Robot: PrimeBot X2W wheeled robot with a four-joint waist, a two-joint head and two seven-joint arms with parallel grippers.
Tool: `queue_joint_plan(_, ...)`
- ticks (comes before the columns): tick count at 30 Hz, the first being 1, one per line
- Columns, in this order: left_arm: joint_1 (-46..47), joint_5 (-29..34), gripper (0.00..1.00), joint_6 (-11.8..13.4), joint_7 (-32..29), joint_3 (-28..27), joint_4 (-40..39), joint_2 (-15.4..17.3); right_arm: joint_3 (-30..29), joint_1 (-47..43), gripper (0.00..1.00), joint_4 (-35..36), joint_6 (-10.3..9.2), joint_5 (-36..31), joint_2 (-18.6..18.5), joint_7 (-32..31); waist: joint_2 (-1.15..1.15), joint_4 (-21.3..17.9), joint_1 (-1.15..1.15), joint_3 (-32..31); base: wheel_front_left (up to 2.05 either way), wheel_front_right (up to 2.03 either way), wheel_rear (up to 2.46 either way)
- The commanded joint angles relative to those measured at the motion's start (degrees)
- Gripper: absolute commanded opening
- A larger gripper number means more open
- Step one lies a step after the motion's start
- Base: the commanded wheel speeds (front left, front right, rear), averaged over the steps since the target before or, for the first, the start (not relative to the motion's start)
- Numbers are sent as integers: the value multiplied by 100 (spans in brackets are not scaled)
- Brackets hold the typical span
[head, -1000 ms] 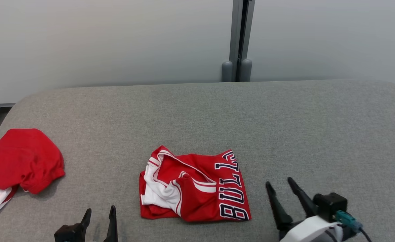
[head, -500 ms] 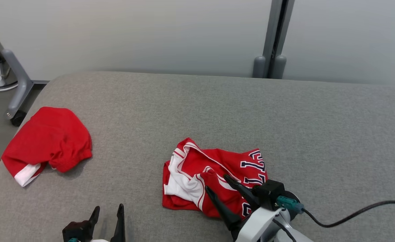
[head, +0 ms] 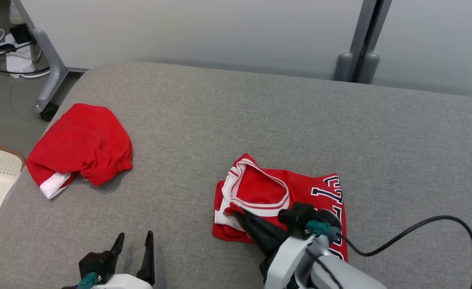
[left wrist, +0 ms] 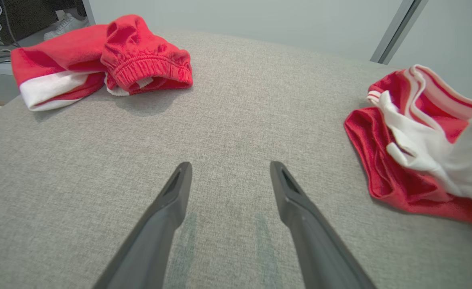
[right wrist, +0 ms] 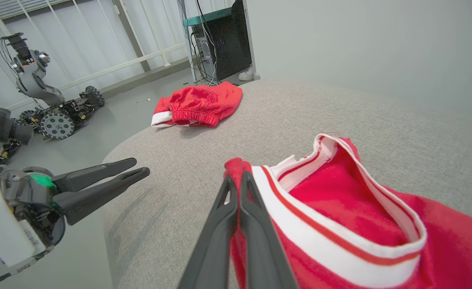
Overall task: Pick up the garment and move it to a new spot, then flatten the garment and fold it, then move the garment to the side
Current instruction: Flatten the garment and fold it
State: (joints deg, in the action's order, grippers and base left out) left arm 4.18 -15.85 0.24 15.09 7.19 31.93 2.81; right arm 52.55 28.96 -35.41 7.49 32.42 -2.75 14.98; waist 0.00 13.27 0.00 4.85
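Observation:
The garment (head: 268,188) is a red jersey with white trim and navy letters, crumpled on the grey padded table (head: 260,112) near its front edge. My right gripper (head: 236,210) reaches over it from the right and is shut on a red fold at its left edge. In the right wrist view the closed gripper (right wrist: 238,176) pinches that fold beside the white-trimmed opening of the garment (right wrist: 340,208). My left gripper (head: 135,237) hovers open over bare table to the garment's left, nothing between its fingers (left wrist: 231,168). The garment (left wrist: 400,168) lies to its right.
A second red piece with an elastic waistband and white band (head: 83,144) lies at the table's left end. A pale basket (head: 7,149) stands on the floor beyond that edge, near a frame leg with a caster (head: 47,108). A black cable (head: 440,224) trails from my right wrist.
The head camera has swung left. My right gripper moved left across the garment and went from open to shut on its left fold, pulling the neck opening wider. The left gripper stayed open.

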Motion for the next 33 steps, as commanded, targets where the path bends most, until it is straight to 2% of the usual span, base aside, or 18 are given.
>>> queue_joint_plan(1, 127, -35, 100, -21, 8, 42, 7, 19, 189, 89, 0, 32, 0, 61, -33, 16, 0, 56, 0, 30, 0, 0, 0)
queue_joint_plan(7, 282, -119, 100, 4, 8, 295, 10, 22, 1316, 353, 0, -45, 0, 350, -34, -110, 0, 191, 0, 93, 0, 0, 0)
queue_joint_plan(8, 295, -137, 100, 11, 8, 333, 8, 22, 1409, 383, 35, -78, 0, 417, -39, -86, 0, 203, 0, 100, 0, 0, 0)
queue_joint_plan(9, 295, -137, 100, 11, 8, 333, 8, 22, 1409, 383, 35, -78, 0, 417, -39, -86, 0, 203, 0, 100, 0, 0, 0)
queue_joint_plan(10, 318, -147, 100, 12, 8, 367, 7, 20, 1490, 366, 100, -118, 0, 519, -37, -72, 0, 212, 0, 107, 0, 0, 0)
queue_joint_plan(13, 359, -172, 100, 35, 8, 385, -24, 20, 1593, 400, 100, -173, -1, 753, -32, -11, 0, 168, 0, 123, 0, 0, 0)
queue_joint_plan(16, 342, -149, 100, 54, 8, 341, -45, 20, 1368, 472, 100, -271, -1, 788, -43, 27, 0, 53, 0, 109, 0, 0, 0)
queue_joint_plan(19, 336, -104, 100, 85, 8, 297, -95, 22, 438, 324, 100, -241, -1, 408, -51, 28, 0, -91, 0, 94, 0, 0, 0)
queue_joint_plan(27, 238, -8, 100, 92, 8, 138, -182, 22, -2614, -758, 100, 31, 0, -1170, -118, 26, 0, -473, 0, -23, 0, 0, 0)
queue_joint_plan(33, 137, 142, 100, 95, 8, -32, -240, 25, -3930, -1378, 100, 376, 0, -1943, -39, 26, 0, -768, 0, -124, 0, 0, 0)
